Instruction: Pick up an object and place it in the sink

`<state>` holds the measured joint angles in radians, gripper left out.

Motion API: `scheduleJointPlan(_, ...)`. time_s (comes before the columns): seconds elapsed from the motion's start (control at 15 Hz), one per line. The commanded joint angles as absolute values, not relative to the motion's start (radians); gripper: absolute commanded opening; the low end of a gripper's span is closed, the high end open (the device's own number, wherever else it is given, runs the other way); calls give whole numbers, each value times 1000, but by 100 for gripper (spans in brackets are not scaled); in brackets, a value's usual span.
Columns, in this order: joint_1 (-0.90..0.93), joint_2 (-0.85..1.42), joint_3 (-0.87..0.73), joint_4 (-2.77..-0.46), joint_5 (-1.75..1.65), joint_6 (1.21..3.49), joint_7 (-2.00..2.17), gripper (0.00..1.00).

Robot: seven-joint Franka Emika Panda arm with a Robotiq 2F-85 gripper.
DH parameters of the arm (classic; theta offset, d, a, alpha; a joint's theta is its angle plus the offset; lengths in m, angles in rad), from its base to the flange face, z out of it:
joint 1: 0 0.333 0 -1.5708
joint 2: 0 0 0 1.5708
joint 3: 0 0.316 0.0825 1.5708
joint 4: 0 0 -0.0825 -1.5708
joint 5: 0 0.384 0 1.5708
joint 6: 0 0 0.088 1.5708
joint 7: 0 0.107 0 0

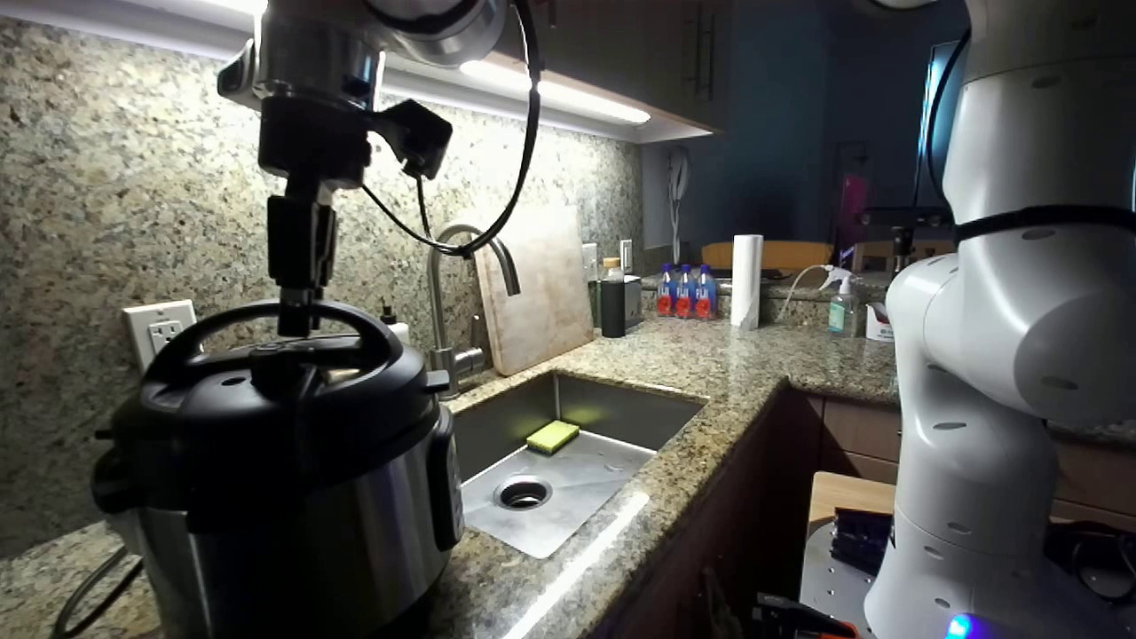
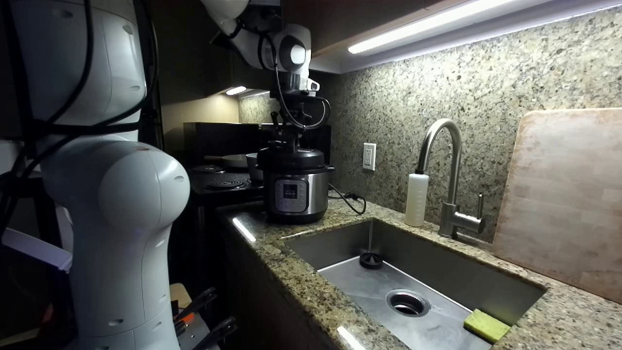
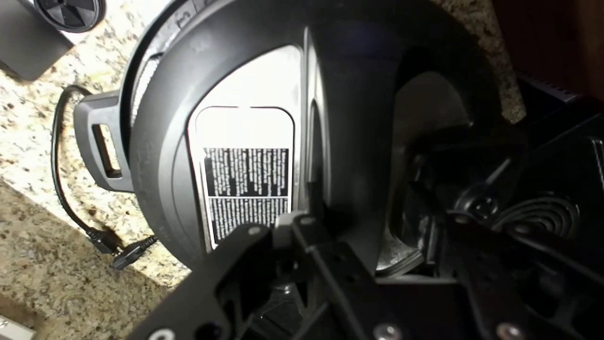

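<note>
The round black lid sits on the steel-and-black cooker pot. It also shows in an exterior view and fills much of the wrist view. My gripper points straight down at the lid's arched handle. In the wrist view, the gripper is open, with its fingers on either side of the handle bar. One finger is close to the bar; a gap shows between the bar and the other finger. Contact cannot be told. The steel sink is beside the cooker, also seen in an exterior view.
A curved faucet and a soap bottle stand behind the sink. A yellow sponge lies in the basin, and a black strainer too. A cutting board leans on the wall. A power cord lies by the cooker.
</note>
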<state>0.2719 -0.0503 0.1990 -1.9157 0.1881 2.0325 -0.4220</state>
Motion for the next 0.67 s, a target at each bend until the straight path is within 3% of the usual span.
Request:
scheduleJointPlan(0.0,258,-65,207,-1915,180,2035,-412,16)
scheduleJointPlan(0.13,255,-69,207,-1914,186,2040,-416,9)
scheduleJointPlan(0.2,257,-70,208,-1914,190,2040,-417,13)
scheduleJointPlan(0.6,264,-98,215,-1925,198,2053,-430,14)
